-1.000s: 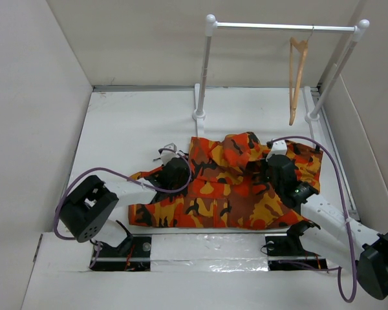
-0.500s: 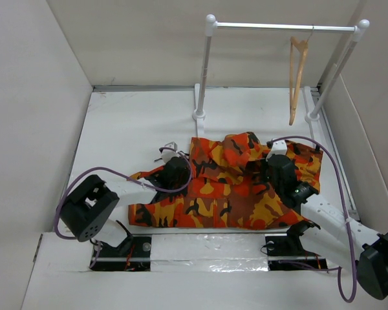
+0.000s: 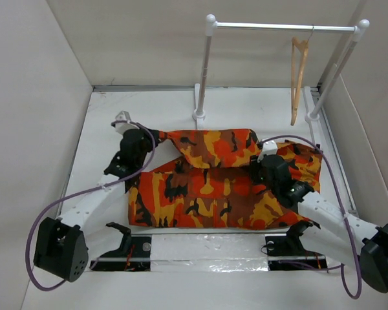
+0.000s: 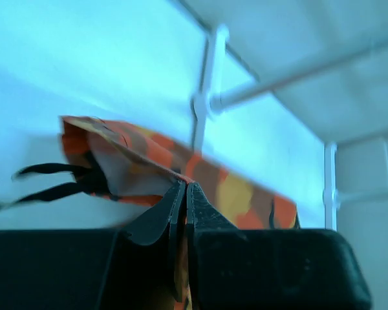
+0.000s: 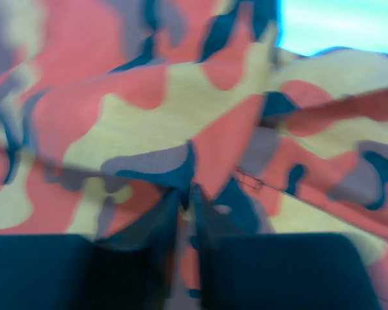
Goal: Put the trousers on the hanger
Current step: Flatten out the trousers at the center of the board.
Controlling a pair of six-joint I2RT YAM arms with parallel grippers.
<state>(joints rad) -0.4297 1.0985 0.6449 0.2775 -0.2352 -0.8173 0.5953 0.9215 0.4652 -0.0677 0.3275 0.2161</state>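
White table (image 3: 142, 110), pale walls (image 3: 136, 39); trousers (image 3: 207, 200) sprawl (hanger (image 3: 298, 71) on rail (image 3: 271, 26)), left gripper (image 3: 149, 137) and right gripper (image 3: 257, 169) both pinching the cloth.

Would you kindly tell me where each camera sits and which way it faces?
Top external: above, behind the arm bases, looking down on trousers, rack, hanger; left arm, right arm show.
Left wrist: on the left end effector, facing the rack; fingers pinching trousers.
Right wrist: on the right end effector, close against trousers.
Shared: trousers in all.
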